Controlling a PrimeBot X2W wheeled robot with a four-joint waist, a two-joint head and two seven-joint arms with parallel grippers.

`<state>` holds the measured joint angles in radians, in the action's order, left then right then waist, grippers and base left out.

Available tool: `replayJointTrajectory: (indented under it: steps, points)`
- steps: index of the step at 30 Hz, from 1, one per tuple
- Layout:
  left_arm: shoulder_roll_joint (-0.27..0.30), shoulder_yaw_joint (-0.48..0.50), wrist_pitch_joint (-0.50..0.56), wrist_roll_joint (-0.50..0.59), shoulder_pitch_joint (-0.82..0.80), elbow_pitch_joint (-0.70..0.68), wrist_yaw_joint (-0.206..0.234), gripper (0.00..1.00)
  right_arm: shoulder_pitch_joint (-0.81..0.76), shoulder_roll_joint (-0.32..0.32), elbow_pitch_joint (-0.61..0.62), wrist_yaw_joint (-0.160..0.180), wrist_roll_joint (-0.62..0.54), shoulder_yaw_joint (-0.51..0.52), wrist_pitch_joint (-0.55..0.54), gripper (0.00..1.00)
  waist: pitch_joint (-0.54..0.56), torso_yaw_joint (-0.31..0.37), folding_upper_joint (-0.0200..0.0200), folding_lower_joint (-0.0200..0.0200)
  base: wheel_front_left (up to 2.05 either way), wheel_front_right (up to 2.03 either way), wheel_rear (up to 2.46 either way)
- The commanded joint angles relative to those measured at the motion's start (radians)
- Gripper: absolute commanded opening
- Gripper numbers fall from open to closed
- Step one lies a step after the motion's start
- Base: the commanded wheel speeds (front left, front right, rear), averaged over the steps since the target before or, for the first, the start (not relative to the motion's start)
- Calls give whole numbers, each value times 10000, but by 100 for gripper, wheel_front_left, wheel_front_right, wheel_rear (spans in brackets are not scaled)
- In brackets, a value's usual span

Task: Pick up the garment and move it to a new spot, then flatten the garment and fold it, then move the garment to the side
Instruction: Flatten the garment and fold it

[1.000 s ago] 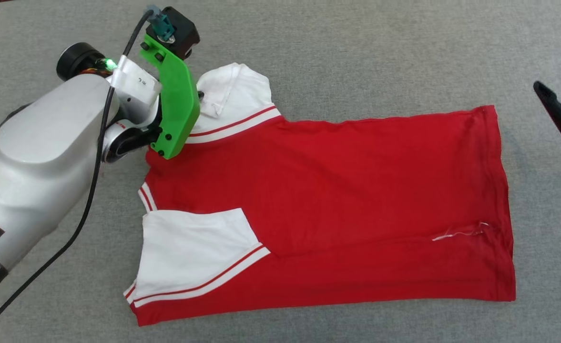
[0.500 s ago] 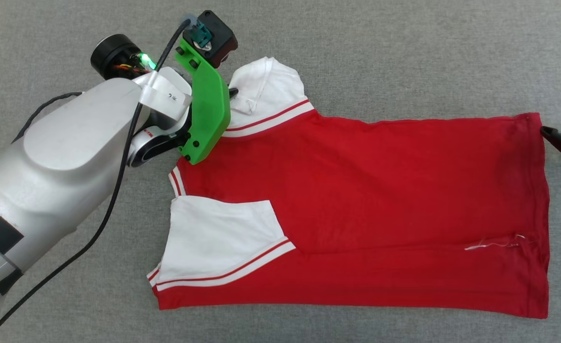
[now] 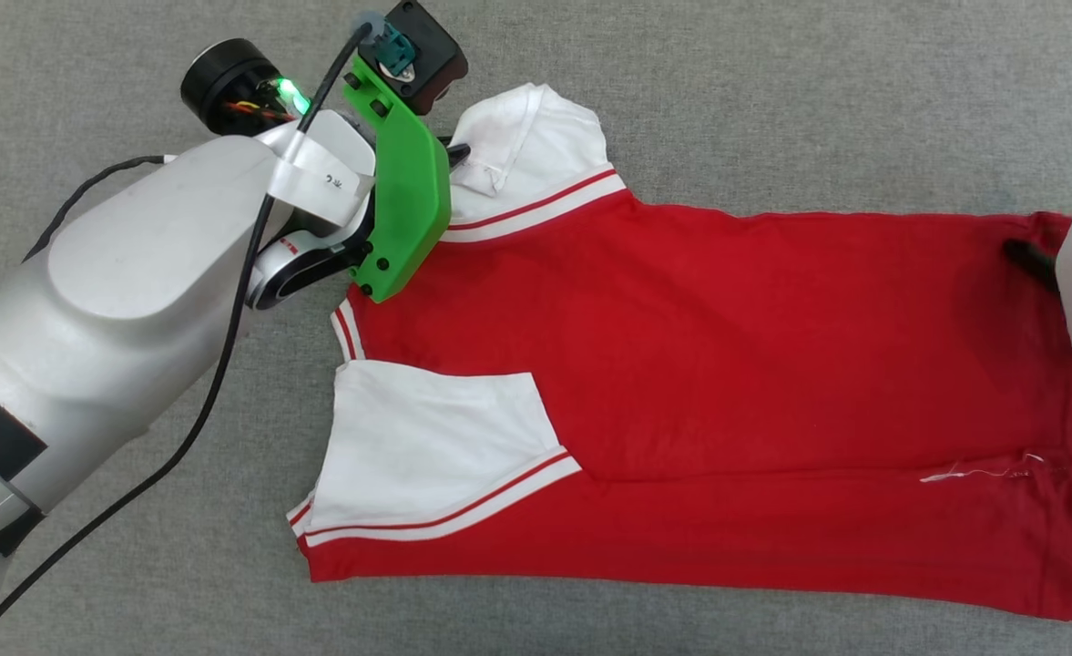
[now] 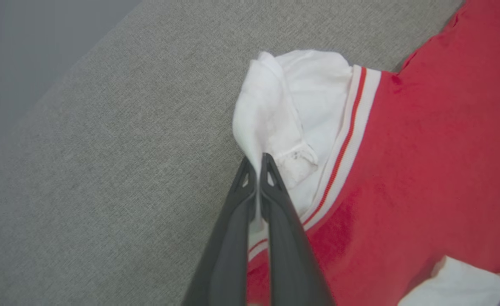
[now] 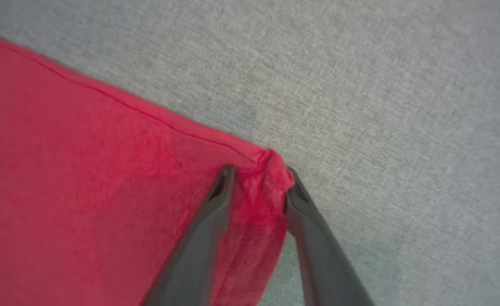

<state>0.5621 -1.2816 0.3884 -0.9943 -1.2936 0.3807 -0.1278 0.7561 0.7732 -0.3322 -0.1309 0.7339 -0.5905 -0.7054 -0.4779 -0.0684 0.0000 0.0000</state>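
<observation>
A grey woven surface (image 3: 772, 91) spreads flat.

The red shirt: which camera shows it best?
The head view: nearly the whole shirt lies spread there on the grey surface. The left wrist view gives its white sleeve pinched in the left jaws; the right wrist view, a red hem corner between the right jaws.

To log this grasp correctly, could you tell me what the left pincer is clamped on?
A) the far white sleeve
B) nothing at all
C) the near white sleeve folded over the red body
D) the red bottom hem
A: in the left wrist view the left pincer is shut on a pinched fold of the white sleeve at the garment's far edge.
</observation>
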Motion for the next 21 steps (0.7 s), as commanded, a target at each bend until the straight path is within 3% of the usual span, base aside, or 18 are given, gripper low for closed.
replayJointTrajectory:
  steps: [1,12,21]
  points:
    - [25,20,-77,9,9,56,-28,0,-187,-250,-232,2,36,-312,198,0,158,96,0,0,0,0,0]
    - [524,15,-563,-119,1023,-107,-29,0,-454,6,318,2,102,-164,2440,0,1641,337,0,0,0,0,0]
    - [1094,14,-957,-77,2532,-831,2,0,-2030,126,1030,2,295,131,3257,0,2733,363,0,0,0,0,0]
